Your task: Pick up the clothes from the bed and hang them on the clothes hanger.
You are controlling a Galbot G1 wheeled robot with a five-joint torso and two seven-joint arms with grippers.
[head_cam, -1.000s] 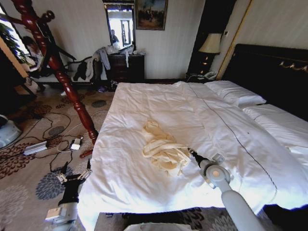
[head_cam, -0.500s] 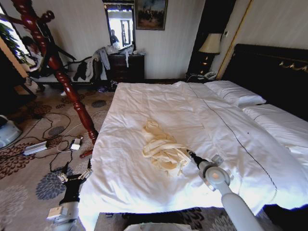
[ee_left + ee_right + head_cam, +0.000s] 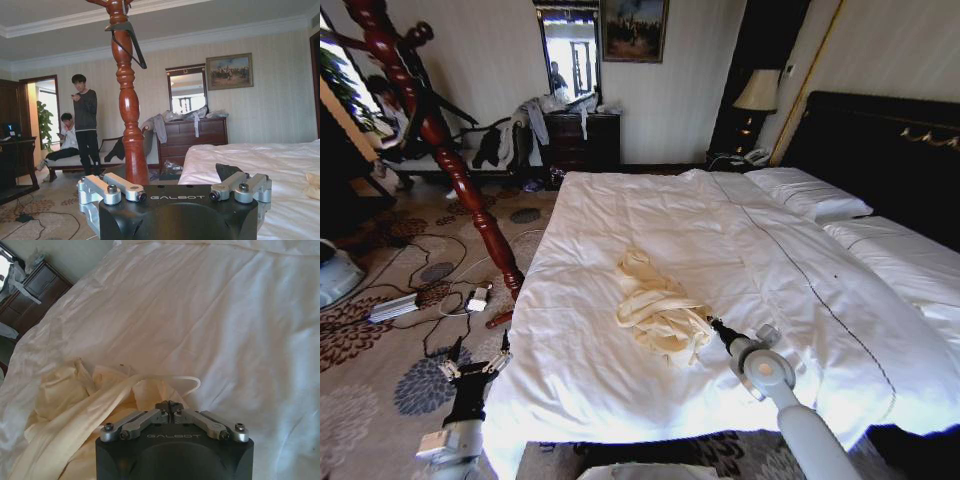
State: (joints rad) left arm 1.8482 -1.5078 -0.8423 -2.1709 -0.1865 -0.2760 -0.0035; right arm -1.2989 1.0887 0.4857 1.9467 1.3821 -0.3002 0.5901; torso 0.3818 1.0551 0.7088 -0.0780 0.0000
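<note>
Since a moment ago our right hand (image 3: 713, 323) has drawn slightly back toward the foot of the bed (image 3: 620, 215), fingers pinched together at the edge of the cream clothes (image 3: 658, 310) heaped mid-bed, while our left hand (image 3: 475, 362) hangs open beside the bed, near the wooden coat stand (image 3: 450, 160).

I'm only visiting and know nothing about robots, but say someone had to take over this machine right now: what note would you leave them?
Right gripper: fingers closed, at the near edge of the clothes; whether it pinches fabric cannot be told.
Left gripper: open, low beside the bed, idle.
The clothes lie crumpled in a heap on the duvet.
The clothes hanger hangs high on the wooden coat stand, left of the bed.
Done: reach to the garment.
Left: lift it, carry it over, hang it.
</note>
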